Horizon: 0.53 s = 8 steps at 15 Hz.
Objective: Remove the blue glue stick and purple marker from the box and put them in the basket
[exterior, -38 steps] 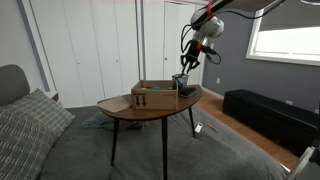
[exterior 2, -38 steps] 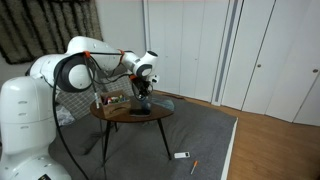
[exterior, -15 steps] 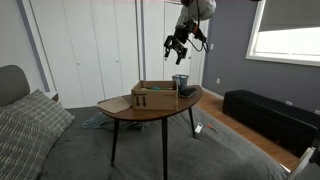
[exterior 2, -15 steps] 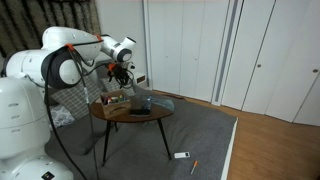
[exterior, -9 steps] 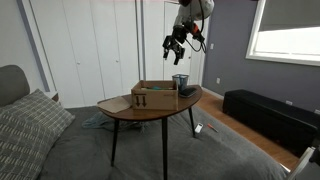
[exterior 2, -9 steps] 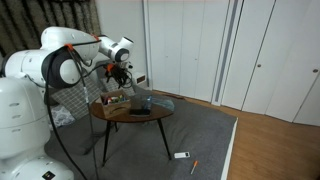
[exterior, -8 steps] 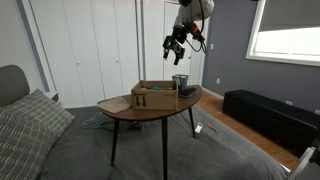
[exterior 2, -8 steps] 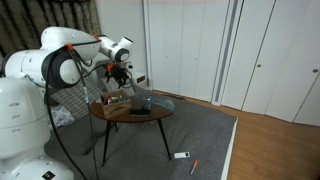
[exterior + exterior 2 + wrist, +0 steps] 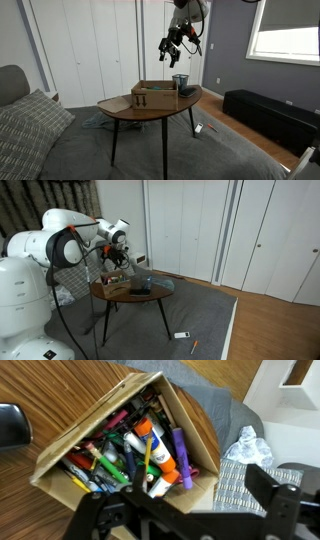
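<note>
**High over the desk, the hand hangs open**

In the box (image 9: 92,422), an orange and white glue stick (image 9: 148,428) and the purple marker (image 9: 180,455) lie close together, packed in among many other pens. A yellow pencil (image 9: 148,465) lies across the glue stick. The hand (image 9: 172,45) hangs well above the box, fingers apart, holding nothing. The basket (image 9: 180,82) stands just beside the box on the desk (image 9: 125,110). One box corner sits near the desk's edge. I count one box, one basket, two glue sticks and one purple marker.
</note>
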### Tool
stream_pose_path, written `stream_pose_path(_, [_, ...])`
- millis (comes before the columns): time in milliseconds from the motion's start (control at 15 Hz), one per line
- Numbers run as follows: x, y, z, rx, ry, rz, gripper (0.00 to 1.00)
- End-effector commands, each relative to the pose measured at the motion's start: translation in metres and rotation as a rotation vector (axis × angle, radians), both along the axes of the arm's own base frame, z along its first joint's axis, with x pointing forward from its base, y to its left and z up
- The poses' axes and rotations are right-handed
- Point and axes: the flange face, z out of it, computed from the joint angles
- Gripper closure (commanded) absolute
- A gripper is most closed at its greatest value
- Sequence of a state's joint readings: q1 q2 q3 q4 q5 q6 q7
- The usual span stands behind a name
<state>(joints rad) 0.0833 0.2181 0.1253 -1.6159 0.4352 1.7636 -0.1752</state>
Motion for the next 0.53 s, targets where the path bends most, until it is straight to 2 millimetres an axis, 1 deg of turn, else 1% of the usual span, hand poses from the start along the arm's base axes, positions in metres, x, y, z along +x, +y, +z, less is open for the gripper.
stream_pose_path(0, [0.007,0.045,-0.022,-0.045,-0.033,0.091,0.0])
stream_pose_path(133, [0.012,0.06,-0.041,-0.096,-0.043,0.122,0.0])
stream_pose_path(267, [0.017,0.071,-0.058,-0.15,-0.058,0.151,0.0])
stream_pose_path(467, [0.026,0.084,-0.073,-0.193,-0.106,0.187,0.0])
